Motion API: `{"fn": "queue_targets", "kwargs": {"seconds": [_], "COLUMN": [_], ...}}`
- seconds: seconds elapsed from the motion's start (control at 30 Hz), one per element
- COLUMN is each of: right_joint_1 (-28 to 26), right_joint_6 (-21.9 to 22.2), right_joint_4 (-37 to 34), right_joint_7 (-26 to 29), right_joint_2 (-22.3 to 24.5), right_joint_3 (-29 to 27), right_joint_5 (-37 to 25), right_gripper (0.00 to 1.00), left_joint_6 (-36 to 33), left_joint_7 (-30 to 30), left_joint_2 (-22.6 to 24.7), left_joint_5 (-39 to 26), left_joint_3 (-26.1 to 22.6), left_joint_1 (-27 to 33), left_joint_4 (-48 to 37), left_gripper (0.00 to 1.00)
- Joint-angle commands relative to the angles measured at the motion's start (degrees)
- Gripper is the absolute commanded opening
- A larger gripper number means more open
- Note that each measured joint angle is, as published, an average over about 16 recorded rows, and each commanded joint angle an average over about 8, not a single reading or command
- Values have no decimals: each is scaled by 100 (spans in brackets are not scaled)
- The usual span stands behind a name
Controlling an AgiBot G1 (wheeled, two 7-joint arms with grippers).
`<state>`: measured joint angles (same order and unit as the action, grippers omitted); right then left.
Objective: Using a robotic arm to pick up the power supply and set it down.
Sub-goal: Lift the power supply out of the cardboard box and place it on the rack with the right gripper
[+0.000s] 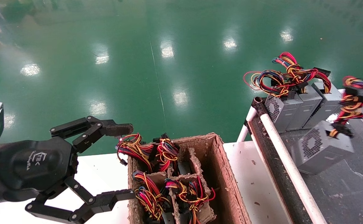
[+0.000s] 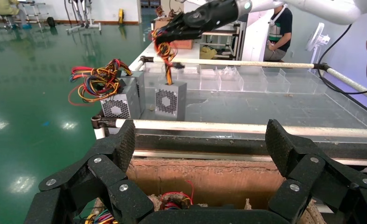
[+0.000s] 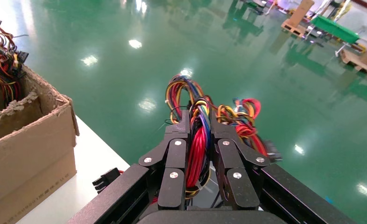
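Plainly, the right gripper (image 3: 198,154) had its fingers (image 3: 172,161) closed on the wire bundle (image 3: 198,140), mostly red with some yellow and black, and the power supply (image 1: 323,151) hung from those wires below it, tilted, with its perforated vent face turned toward the robot. It hovered low over the dark conveyor surface (image 1: 340,193), just in front of the row of three grey boxes (image 1: 302,109) standing at the far end, and whether a corner already touched the belt could not be told. So the box lay straight under the tool, wires running upward, and setting it down looked to be a matter of lowering and releasing. The right arm was the nearer one; the left gripper (image 1: 120,161) waited wide open and empty beside the cardboard box (image 1: 228,180) of more units, well apart from the conveyor.

The left wrist view showed what the right wrist view could not: the box (image 2: 170,100) dangling upright beside the row, behind the white rail (image 2: 247,127). The right wrist view showed only the clamped wires, not the box.
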<state>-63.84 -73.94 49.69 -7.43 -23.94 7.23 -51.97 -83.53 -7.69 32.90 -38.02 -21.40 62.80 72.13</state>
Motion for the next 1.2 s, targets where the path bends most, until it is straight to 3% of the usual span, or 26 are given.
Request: {"fn": "queue_targets", "kwargs": {"seconds": [0.03,0.4,0.43,0.63,0.7,1.2], "right_joint_1": [-95,-1048,-1128,-1535,-1638,-1930], "right_joint_6": [56,99,102,59,17,-355], "right_joint_4": [-17,-158,-184,-436,-539,-1047], "right_joint_7": [2,231,254,347,347,149], "right_joint_2": [-113,-708,-754,-972,-1016,-1106], "right_joint_3": [85,492,534,773,823,916], "right_joint_5": [-112,-591,-649,-974,-1040,-1106], "right_gripper": [0,2,9,84,100,100], "left_joint_6": [0,0,0,0,0,1], "left_joint_7": [0,0,0,0,0,1], "left_joint_2": [0,0,0,0,0,-1], "left_joint_5": [0,0,0,1,1,1], "left_joint_3": [0,0,-1,-1,-1,-1], "left_joint_1": [0,0,0,0,0,0], "left_joint_4": [0,0,0,0,0,0], "left_gripper": [100,100,100,100,100,100]}}
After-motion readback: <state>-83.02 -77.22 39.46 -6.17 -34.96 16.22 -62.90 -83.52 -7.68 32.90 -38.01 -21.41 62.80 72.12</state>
